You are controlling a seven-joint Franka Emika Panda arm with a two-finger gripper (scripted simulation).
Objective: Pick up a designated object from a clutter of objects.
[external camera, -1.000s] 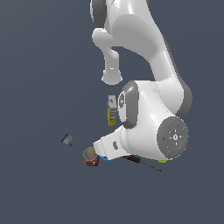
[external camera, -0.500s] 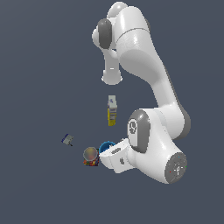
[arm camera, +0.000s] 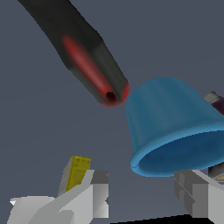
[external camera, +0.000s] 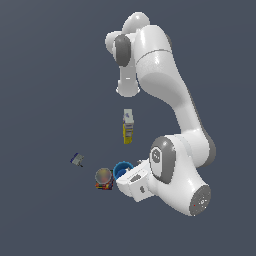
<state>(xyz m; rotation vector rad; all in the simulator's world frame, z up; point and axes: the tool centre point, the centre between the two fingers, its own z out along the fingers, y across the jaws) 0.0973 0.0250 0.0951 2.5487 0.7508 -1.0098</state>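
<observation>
The blue cup [external camera: 121, 170] stands next to the grey-topped can [external camera: 103, 177] in the exterior view. In the wrist view the blue cup [arm camera: 170, 124] fills the space just ahead of my gripper [arm camera: 141, 183], which is open, its rim close to one finger [arm camera: 197, 194] and away from the other finger [arm camera: 87, 199]. The red-handled screwdriver [arm camera: 85, 59] lies right beside the cup, its end near the cup wall. In the exterior view my gripper [external camera: 126, 178] is low beside the cup. The screwdriver and the yellow-green cap are hidden there.
The yellow-and-white box [external camera: 128, 127] lies apart toward the arm's base and also shows in the wrist view [arm camera: 78, 171]. The small blue-grey clamp [external camera: 76, 160] lies off to the exterior view's left. The can's edge [arm camera: 214, 99] peeks out behind the cup.
The arm's lower links have swung toward the exterior view's right and downward, uncovering the blue cup. The hand now sits low beside the cup. The objects have not moved.
</observation>
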